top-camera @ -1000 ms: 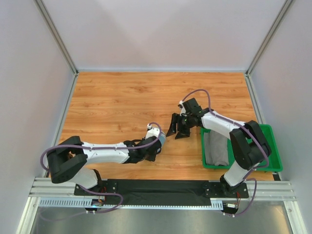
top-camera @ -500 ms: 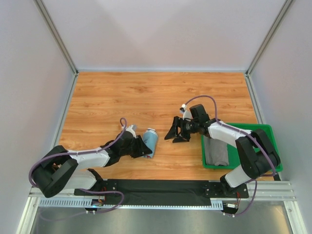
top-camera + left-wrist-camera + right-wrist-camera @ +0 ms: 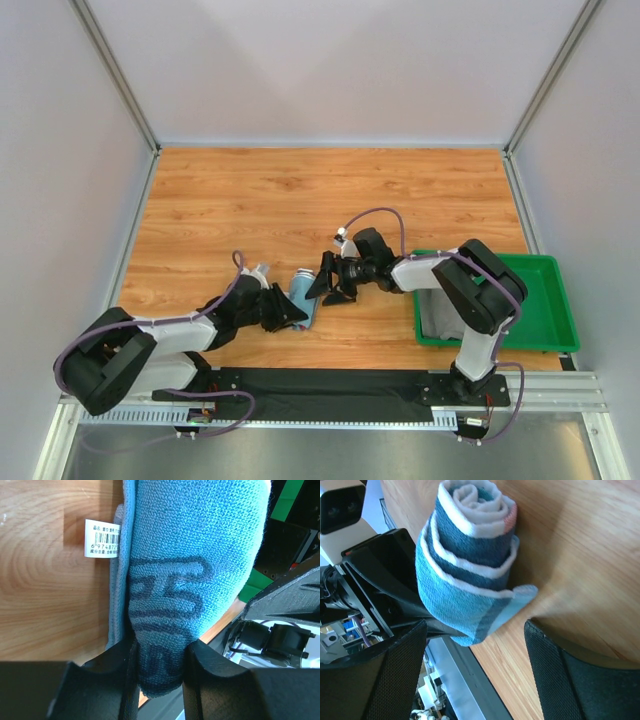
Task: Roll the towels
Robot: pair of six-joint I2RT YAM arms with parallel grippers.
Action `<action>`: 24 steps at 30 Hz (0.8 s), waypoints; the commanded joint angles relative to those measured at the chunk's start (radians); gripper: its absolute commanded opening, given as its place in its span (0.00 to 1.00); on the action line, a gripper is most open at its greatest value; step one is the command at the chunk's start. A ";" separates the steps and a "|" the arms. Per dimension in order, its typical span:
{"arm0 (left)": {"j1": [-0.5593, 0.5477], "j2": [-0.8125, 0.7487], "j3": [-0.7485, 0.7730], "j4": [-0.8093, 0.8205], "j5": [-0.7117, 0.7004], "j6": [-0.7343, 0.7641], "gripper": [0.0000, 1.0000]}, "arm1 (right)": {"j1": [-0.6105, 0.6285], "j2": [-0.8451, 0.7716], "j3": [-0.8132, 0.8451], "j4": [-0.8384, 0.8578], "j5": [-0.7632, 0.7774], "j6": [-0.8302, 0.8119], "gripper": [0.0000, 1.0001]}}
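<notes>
The light blue towel [image 3: 302,293] is rolled up and lies on the wooden table near the front. My left gripper [image 3: 287,308] is shut on its near end; in the left wrist view the blue cloth [image 3: 195,555] with dark lettering is pinched between the fingers of the gripper [image 3: 160,670]. My right gripper [image 3: 331,284] is open just right of the roll. The right wrist view shows the roll's spiral end [image 3: 470,555] ahead of the open gripper [image 3: 477,665], not touching it. A grey towel [image 3: 440,312] lies in the green tray.
The green plastic tray [image 3: 548,300] stands at the front right. A white barcode label [image 3: 102,537] sticks out from the towel's edge. The black front rail [image 3: 320,385] runs close in front of the roll. Grey walls enclose the table.
My left arm has drawn back to the left, uncovering the blue roll it holds. My right gripper has moved left from beside the tray to right next to the roll.
</notes>
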 commanded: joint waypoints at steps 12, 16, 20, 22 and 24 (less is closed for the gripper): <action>-0.001 -0.039 0.124 -0.468 -0.155 0.211 0.00 | 0.082 0.056 0.133 -0.060 0.122 0.041 0.77; -0.050 -0.048 0.203 -0.539 -0.217 0.266 0.00 | 0.102 0.077 0.183 -0.118 0.158 0.028 0.77; -0.078 -0.022 0.217 -0.505 -0.217 0.263 0.00 | 0.120 0.111 0.223 -0.128 0.161 0.036 0.75; -0.081 -0.020 0.198 -0.467 -0.202 0.248 0.00 | 0.134 0.124 0.231 -0.134 0.165 0.036 0.70; -0.090 -0.020 0.188 -0.418 -0.185 0.247 0.00 | 0.146 0.137 0.240 -0.129 0.164 0.044 0.55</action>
